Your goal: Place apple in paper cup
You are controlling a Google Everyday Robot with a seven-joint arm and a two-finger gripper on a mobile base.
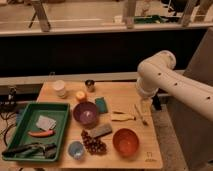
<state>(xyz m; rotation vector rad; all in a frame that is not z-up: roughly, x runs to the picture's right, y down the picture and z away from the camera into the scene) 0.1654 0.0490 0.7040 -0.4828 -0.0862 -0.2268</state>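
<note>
One apple (80, 95) sits on the tabletop (125, 93), just right of the paper cup (60, 88), near the purple bowl (86, 114). Your gripper (145, 106) hangs well right, jaws apart, empty. Descend from above, sparing the metal cup (90, 85) behind.

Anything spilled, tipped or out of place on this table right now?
Nothing stands out. The paper cup stands upright at the back left, with the apple beside it, not touching. The purple bowl and orange bowl sit upright, and nothing has spilled. The claw hangs open over the table's right side, empty.
</note>
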